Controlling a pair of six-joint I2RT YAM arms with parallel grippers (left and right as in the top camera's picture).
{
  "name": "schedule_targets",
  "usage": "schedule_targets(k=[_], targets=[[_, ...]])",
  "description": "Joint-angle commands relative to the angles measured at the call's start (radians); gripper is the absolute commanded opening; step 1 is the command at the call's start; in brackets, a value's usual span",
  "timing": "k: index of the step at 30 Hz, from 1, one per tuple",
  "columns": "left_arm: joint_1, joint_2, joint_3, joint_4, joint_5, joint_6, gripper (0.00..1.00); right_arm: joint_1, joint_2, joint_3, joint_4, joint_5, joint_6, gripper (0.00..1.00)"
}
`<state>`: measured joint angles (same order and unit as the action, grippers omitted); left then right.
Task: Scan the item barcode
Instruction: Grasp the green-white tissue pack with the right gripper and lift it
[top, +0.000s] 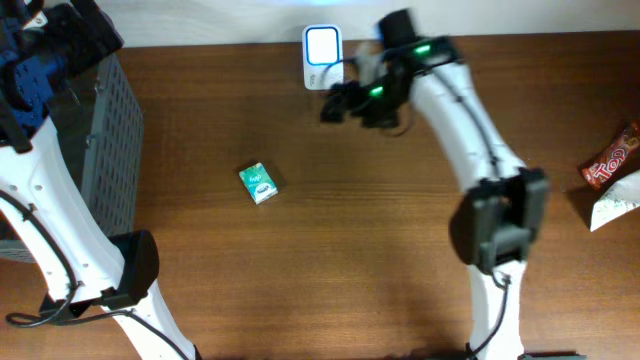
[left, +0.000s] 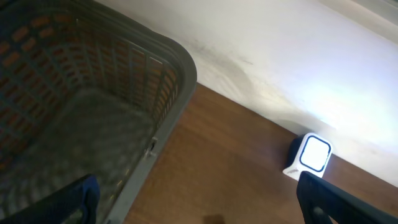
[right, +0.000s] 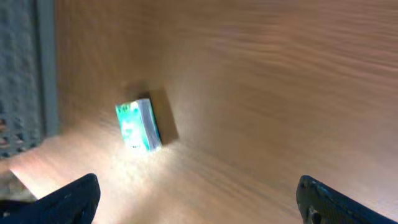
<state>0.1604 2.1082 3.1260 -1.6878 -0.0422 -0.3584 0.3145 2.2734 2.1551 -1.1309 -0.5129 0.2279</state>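
– So, where's the green box (top: 259, 184)?
– Lying on the worktop (top: 400, 250), well apart from both arms.
– And the tools?
– Left tool (left: 199, 208) and right tool (right: 199, 202) both gape wide, holding nothing.

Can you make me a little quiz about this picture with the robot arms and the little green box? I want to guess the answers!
1. True or false: the right hand is holding the green box.
2. Where does the white scanner stand? A) on a shelf B) at the far edge of the table, near the wall C) on top of the green box
3. Fill in the gap: the grey ___ stands at the table's left side.

Key:
1. False. The right hand is open and the green box lies by itself on the table.
2. B.
3. basket.
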Motion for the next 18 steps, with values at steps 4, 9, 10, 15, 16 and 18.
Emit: schedule_targets(k=[4, 9, 10, 15, 16, 18], targets=[[0.006, -0.014, 0.003, 0.000, -0.007, 0.016, 0.99, 0.217, 0.209, -0.004, 0.123, -0.055, 0.024, 0.83], [0.006, -0.014, 0.003, 0.000, -0.007, 0.016, 0.99, 0.269, 0.235, -0.004, 0.208, -0.051, 0.066, 0.59], [0.006, -0.014, 0.003, 0.000, -0.007, 0.016, 0.99, 0.271, 0.238, -0.004, 0.214, -0.051, 0.083, 0.57], [0.006, -0.014, 0.003, 0.000, -0.007, 0.016, 0.99, 0.290, 0.262, -0.008, 0.212, -0.056, 0.107, 0.48], [0.006, -0.014, 0.003, 0.000, -0.007, 0.016, 0.99, 0.298, 0.266, -0.008, 0.213, -0.055, 0.107, 0.48], [0.006, -0.014, 0.003, 0.000, -0.007, 0.016, 0.99, 0.315, 0.270, -0.008, 0.211, -0.032, 0.126, 0.45]])
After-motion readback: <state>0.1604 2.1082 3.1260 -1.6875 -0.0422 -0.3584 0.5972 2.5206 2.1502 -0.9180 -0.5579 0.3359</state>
